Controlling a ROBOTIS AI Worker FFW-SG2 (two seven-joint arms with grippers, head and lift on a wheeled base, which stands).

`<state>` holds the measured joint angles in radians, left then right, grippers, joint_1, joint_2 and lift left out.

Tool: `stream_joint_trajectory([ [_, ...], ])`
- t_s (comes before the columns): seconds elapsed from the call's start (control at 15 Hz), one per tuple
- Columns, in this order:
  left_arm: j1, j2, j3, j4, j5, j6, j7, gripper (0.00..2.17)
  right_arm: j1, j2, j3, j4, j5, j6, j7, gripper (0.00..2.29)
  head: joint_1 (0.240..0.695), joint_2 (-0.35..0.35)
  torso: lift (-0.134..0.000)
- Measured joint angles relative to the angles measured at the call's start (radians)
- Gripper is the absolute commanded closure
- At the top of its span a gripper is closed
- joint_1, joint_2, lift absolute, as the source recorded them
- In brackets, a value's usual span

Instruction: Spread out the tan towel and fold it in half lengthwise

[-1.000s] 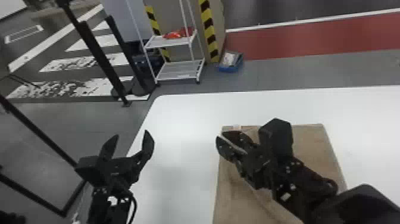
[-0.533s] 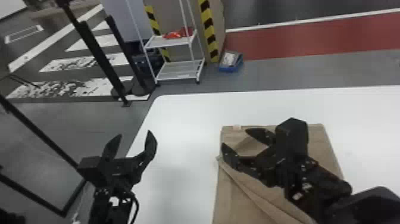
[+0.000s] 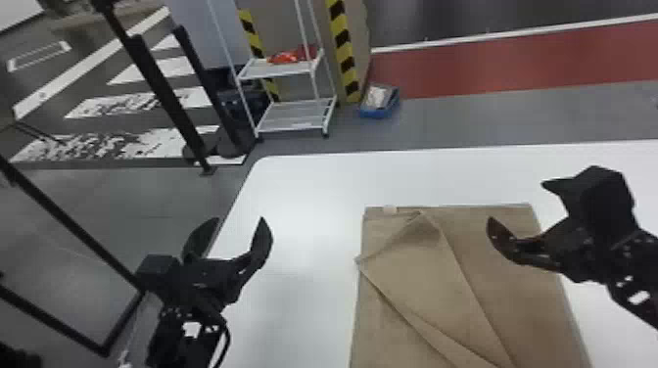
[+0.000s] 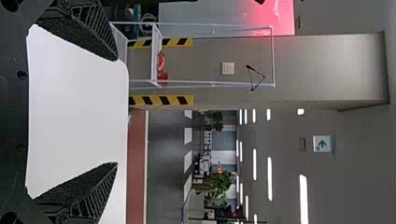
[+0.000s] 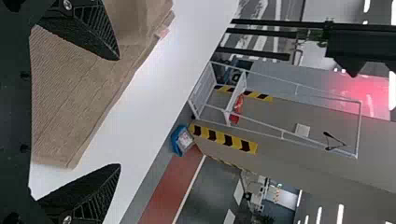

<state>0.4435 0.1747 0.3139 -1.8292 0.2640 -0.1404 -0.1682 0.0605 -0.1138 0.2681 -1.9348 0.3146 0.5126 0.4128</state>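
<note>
The tan towel (image 3: 494, 254) lies on the white table, with a loose layer folded over its left part and a raised crease near its far edge. My right gripper (image 3: 514, 208) is open above the towel's right side. In the right wrist view, my right gripper (image 5: 119, 112) has its fingers wide apart with ribbed towel (image 5: 70, 93) beyond them. To the left of the towel, my left gripper (image 3: 235, 225) stands open over the table's left edge. The left wrist view has my left gripper (image 4: 116, 112) holding nothing between its spread fingers.
The white table (image 3: 303, 195) extends left of and beyond the towel. Past its far edge stand a white shelf rack (image 3: 293, 117) and a blue bin (image 3: 379, 100) on the floor. Black posts (image 3: 161, 93) rise beyond the table's far left corner.
My right gripper has moved right, off the towel's left part, and its fingers have opened wider. The folded-over layer is now uncovered. The left arm has barely shifted.
</note>
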Motion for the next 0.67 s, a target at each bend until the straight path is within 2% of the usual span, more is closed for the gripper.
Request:
stream_joint_trajectory([
  [0.07, -0.004, 0.001, 0.004, 0.003, -0.002, 0.006, -0.049, 0.08, 0.001, -0.001, -0.018, -0.01, 0.03, 0.012, 0.015, 0.06, 0.695, 0.343, -0.125],
  [0.2, -0.01, 0.002, 0.01, 0.004, -0.002, 0.01, -0.149, 0.09, 0.021, -0.001, -0.065, -0.025, 0.033, 0.013, 0.024, 0.07, 0.695, 0.307, -0.125],
  [0.4, -0.035, 0.0, -0.009, -0.009, -0.002, 0.053, -0.264, 0.15, 0.071, 0.01, -0.197, -0.031, -0.036, -0.02, 0.021, 0.08, 0.695, 0.232, -0.125],
  [0.47, -0.051, 0.0, -0.023, -0.013, -0.007, 0.095, -0.298, 0.15, 0.094, 0.016, -0.253, -0.038, -0.063, -0.032, 0.02, 0.08, 0.695, 0.157, -0.125],
  [0.67, -0.083, 0.001, -0.067, -0.014, -0.023, 0.206, -0.346, 0.21, 0.164, 0.044, -0.415, -0.078, -0.134, -0.055, 0.017, 0.08, 0.695, 0.056, -0.125],
])
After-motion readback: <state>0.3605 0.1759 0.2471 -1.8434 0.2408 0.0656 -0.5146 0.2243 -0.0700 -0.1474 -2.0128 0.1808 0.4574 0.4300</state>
